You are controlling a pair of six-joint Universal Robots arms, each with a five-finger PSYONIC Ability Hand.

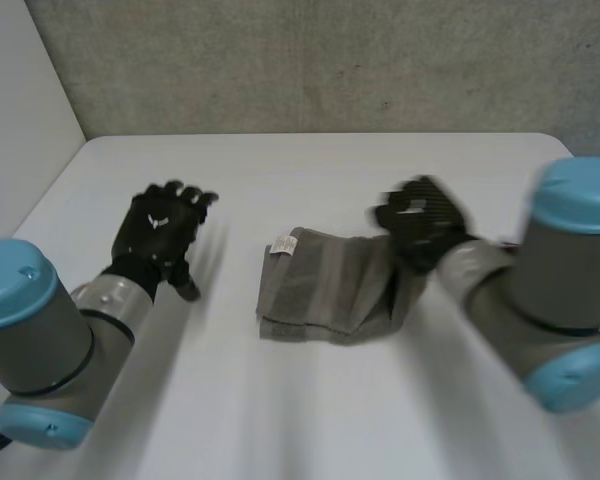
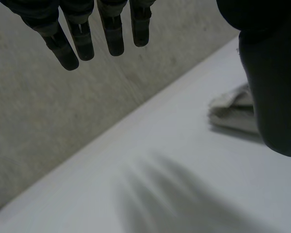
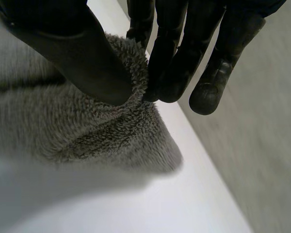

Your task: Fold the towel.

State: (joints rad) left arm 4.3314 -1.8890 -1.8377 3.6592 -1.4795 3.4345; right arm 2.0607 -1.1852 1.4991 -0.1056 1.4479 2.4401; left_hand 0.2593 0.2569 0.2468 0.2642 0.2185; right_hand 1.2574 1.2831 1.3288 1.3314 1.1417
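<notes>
Looks like a robotics lab bench: a plain white table (image 1: pixel 310 420) against a grey textured wall (image 1: pixel 330 60).

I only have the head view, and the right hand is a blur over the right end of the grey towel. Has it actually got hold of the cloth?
Observer: Yes. In the right wrist view the right hand pinches a raised ridge of the grey terry towel between thumb and fingers.
Operator: At an edge, or mid-cloth?
Observer: Near an edge. The bare white table shows just past the pinched ridge.
Operator: And the other arm?
Observer: In the left wrist view the left hand has straight fingers and holds nothing. It hangs above the table, apart from the towel's end.
</notes>
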